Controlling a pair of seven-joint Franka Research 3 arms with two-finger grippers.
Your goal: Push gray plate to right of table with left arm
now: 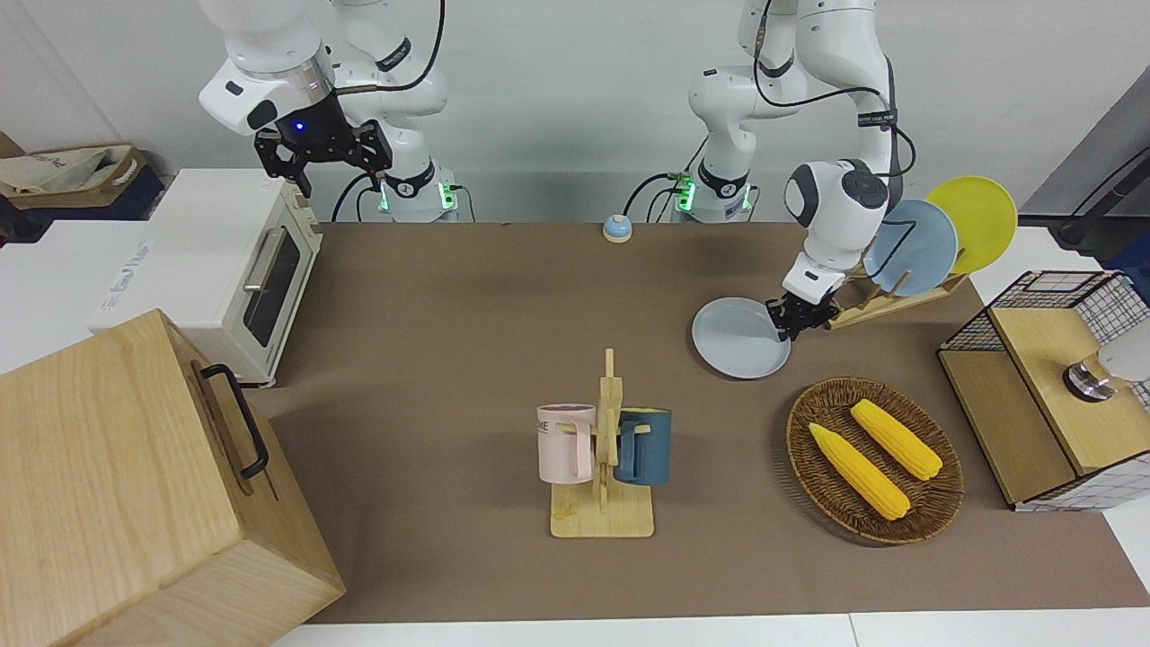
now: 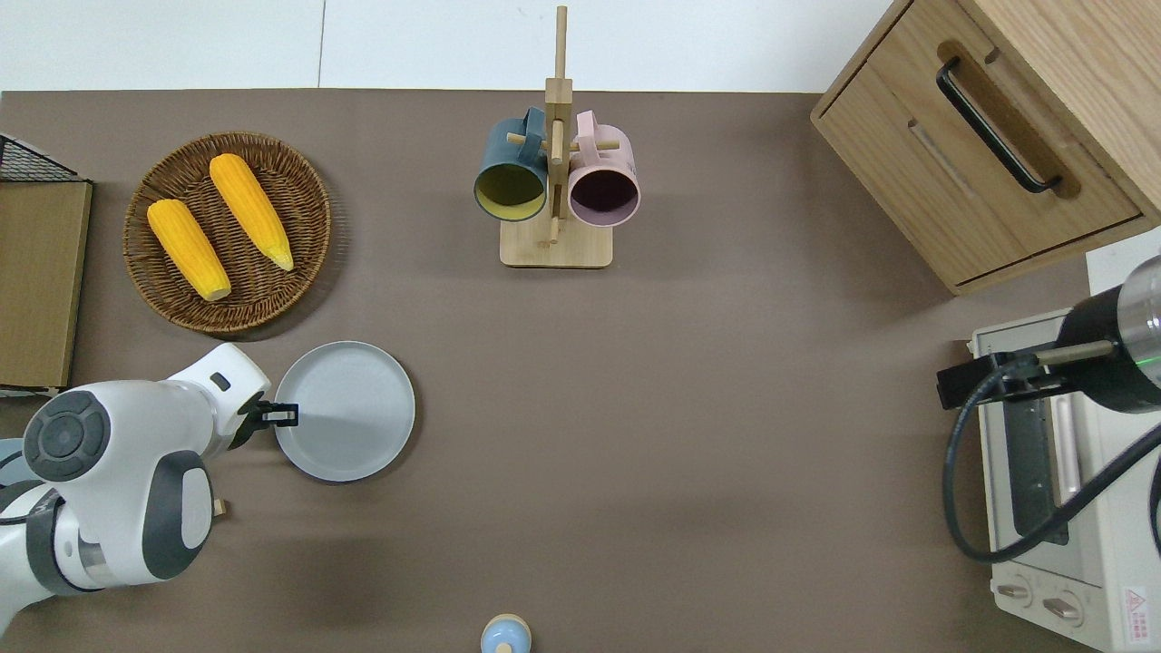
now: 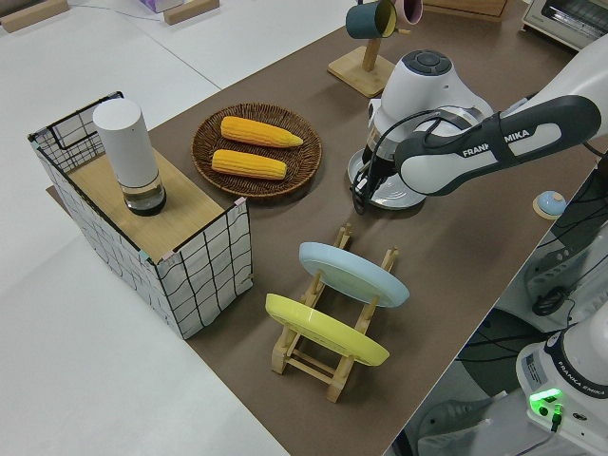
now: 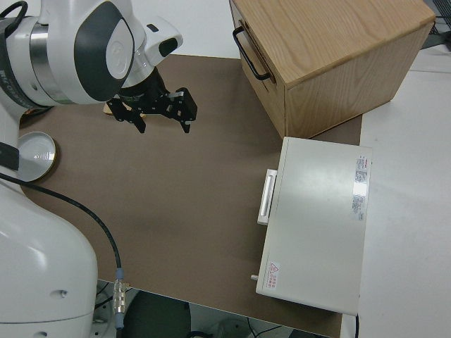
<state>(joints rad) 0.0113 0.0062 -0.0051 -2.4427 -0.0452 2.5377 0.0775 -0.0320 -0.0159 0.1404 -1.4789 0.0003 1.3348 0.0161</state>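
Pale gray plate sitting lower left of the overhead frame on the desk, left hand pinched nearly shut at its left rim, so shove goes rightward.

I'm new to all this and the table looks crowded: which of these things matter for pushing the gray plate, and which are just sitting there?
In the job:
gray plate
left gripper, at the plate's rim
table

Just lying about:
wicker basket of corn
mug rack
plate rack
toaster oven
wooden cabinet
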